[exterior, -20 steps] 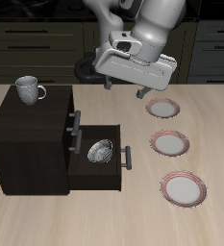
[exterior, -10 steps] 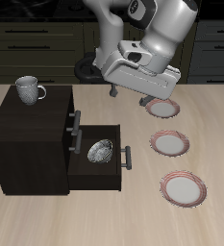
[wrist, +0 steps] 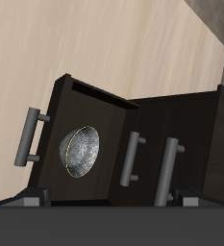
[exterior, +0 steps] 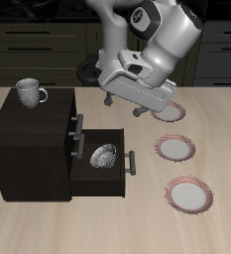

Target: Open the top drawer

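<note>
While the tool (exterior: 123,105) hangs with fingers apart and empty above the surface (exterior: 127,228), the top drawer (exterior: 69,129) sits shut below it toward the cabinet (exterior: 28,149), its handle (exterior: 78,130) running front to back.

- I'm looking at a rendered kitchen: dark cabinet fronts (exterior: 33,45) with long bar handles line the wall behind the pale wooden surface (exterior: 117,233).
- Tableware backs this up: three pink-rimmed plates (exterior: 174,148) sit in a row, and a grey mug (exterior: 29,92) stands on a small dark cabinet (exterior: 28,149).
- A metal bowl (wrist: 83,151) lies inside that cabinet's pulled-out drawer.
</note>
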You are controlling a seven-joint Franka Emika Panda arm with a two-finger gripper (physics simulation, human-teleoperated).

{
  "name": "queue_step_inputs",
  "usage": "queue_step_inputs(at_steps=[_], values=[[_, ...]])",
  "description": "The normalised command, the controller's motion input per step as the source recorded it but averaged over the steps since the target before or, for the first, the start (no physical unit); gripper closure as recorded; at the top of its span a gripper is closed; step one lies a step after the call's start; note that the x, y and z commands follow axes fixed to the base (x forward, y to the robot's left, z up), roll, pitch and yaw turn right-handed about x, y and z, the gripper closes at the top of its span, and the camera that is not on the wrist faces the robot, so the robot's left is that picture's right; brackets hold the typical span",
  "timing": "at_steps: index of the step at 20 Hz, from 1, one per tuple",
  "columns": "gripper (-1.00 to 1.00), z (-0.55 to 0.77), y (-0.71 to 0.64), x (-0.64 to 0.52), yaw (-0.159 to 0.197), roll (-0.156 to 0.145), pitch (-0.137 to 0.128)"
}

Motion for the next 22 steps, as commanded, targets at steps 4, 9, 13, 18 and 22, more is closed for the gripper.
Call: queue_step_inputs(at_steps=[4,9,13,18,22], values=[[-1.00,-0.07,-0.25,0.08,0.015,-0.055,0.016],[-1.00,-0.11,-0.37,0.03,-0.031,-0.084,0.044],[-1.00,-0.18,-0.20,-0.02,-0.026,-0.065,0.043],[-1.00,-0.22,-0.27,0.00,-0.006,-0.050,0.040],[-1.00,-0.13,-0.26,-0.05,-0.040,-0.065,0.049]])
